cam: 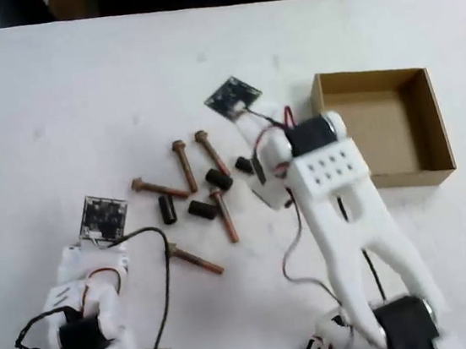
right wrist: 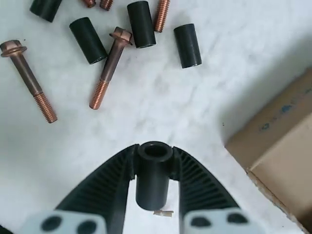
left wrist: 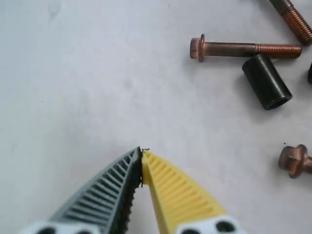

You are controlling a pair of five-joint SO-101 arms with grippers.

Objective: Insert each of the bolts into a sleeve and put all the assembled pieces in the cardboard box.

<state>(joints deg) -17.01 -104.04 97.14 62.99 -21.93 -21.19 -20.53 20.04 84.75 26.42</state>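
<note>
The left gripper point(left wrist: 141, 157) is seen near the front-left corner of the table point(cam: 53, 94), fingers pressed together, nothing held. Five bolts point(cam: 158, 188) are scattered flat around the table middle; one bolt point(cam: 194, 258) is set apart, nearer the front edge. Four loose sleeves point(cam: 202, 210) are lying among them. The right gripper point(right wrist: 153, 152) is placed just right of the pile, clamped on a fifth sleeve point(right wrist: 153, 185), its open bore end seen between the fingertips. The box point(cam: 380, 126) is set just beside, toward the right edge.
</note>
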